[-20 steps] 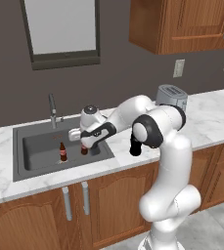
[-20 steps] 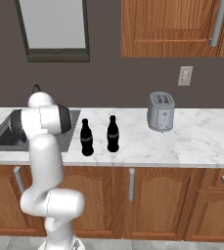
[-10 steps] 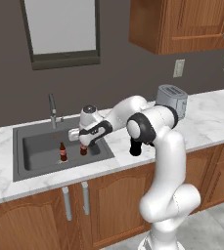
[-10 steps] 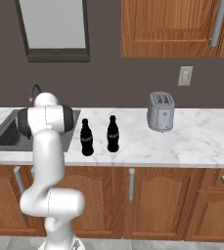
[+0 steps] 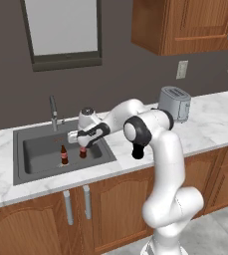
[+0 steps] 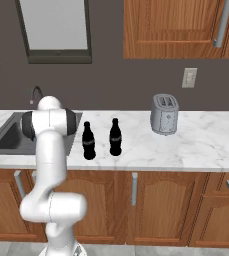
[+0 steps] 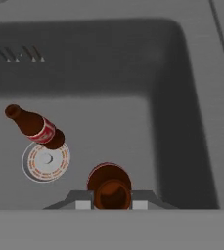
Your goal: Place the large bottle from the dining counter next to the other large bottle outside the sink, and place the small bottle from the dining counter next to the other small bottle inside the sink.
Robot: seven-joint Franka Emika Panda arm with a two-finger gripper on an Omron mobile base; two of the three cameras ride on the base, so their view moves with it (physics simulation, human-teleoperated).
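Left base view: the gripper (image 5: 83,144) reaches low into the sink (image 5: 36,164), clamped on the small bottle (image 5: 83,152), near the other small bottle (image 5: 63,155) standing to its left. Tap (image 5: 53,112) on the far rim; toaster (image 5: 174,103) off to the right.

Right base view: two large bottles (image 6: 89,141) stand side by side on the worktop right of the basin — that half looks done.

Hand view: held bottle's mouth (image 7: 111,193) sits between the fingertips (image 7: 83,205); the other bottle (image 7: 35,128) stands beside the drain (image 7: 45,161).

Step judged: final placement. Next — lower to the floor, then let go upright. Basin wall on the right is close.
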